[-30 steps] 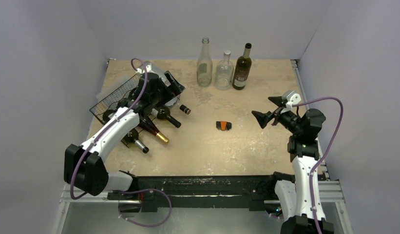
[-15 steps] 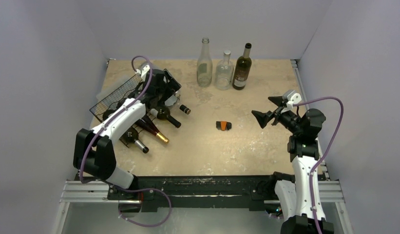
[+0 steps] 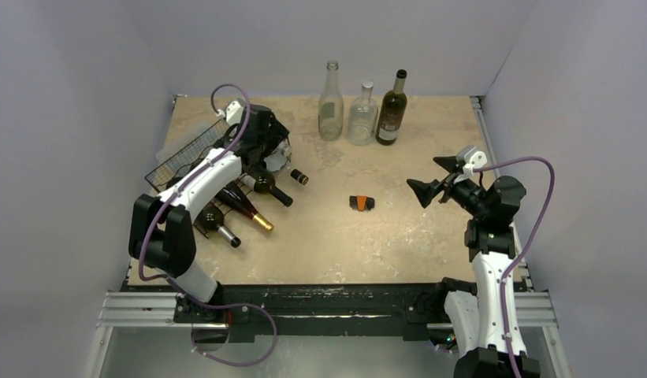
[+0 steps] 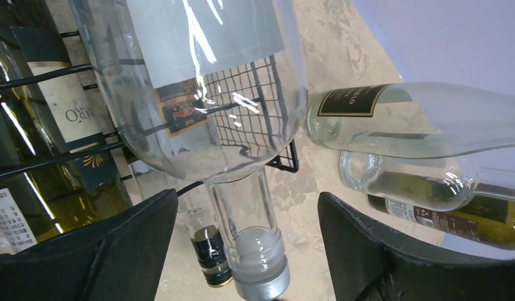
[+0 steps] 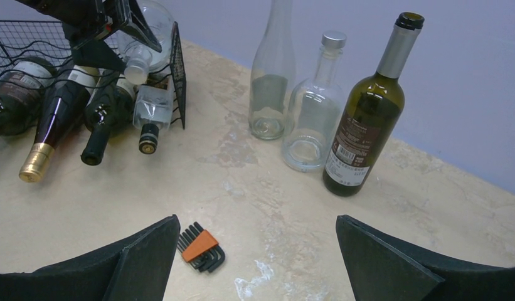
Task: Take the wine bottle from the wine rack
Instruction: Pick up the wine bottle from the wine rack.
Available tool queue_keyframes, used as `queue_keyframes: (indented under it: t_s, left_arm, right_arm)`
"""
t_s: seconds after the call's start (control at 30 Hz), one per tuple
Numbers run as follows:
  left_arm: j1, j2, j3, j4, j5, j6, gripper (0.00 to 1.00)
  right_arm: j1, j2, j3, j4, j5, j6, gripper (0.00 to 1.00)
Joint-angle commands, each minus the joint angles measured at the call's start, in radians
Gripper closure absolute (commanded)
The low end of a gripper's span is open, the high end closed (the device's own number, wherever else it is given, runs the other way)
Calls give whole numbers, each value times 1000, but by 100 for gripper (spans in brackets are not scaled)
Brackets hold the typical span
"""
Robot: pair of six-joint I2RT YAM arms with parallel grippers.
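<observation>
The beige, stone-patterned desk (image 3: 336,244) carries the black wire wine rack (image 3: 180,154) at its 10 o'clock corner, with dark bottles (image 3: 261,183) lying in it, necks pointing toward 4 o'clock. The left arm (image 3: 198,183) reaches from 7 o'clock up over the rack. Its left gripper (image 4: 247,197) is spread on either side of the neck of a clear, silver-capped wine bottle (image 4: 211,94) and touches neither side. This bottle lies in the rack at its 3 o'clock end. Beside it, a dark bottle's white label (image 4: 69,106) shows letters ending "ARO". The right arm (image 3: 493,276) is bent at 3 o'clock, its right gripper (image 3: 431,176) spread wide, holding nothing and facing 9 o'clock. At 12 o'clock stand a tall clear bottle (image 3: 330,102), a squat clear bottle (image 3: 362,114) and a dark green bottle (image 5: 361,138) whose label carries a barcode. Near the centre lies a set of hex keys (image 3: 361,203) in an orange holder.
</observation>
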Motion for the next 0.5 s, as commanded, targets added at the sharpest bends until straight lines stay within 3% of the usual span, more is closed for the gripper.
queue_keyframes:
  t_s: [0.0, 0.47]
  left_arm:
    - [8, 30, 74, -2, -19, -40, 20]
    - [10, 91, 164, -121, -35, -141, 24]
  right_arm:
    - [-6, -4, -3, 39, 8, 13, 1]
    - [-6, -5, -1, 39, 8, 14, 1]
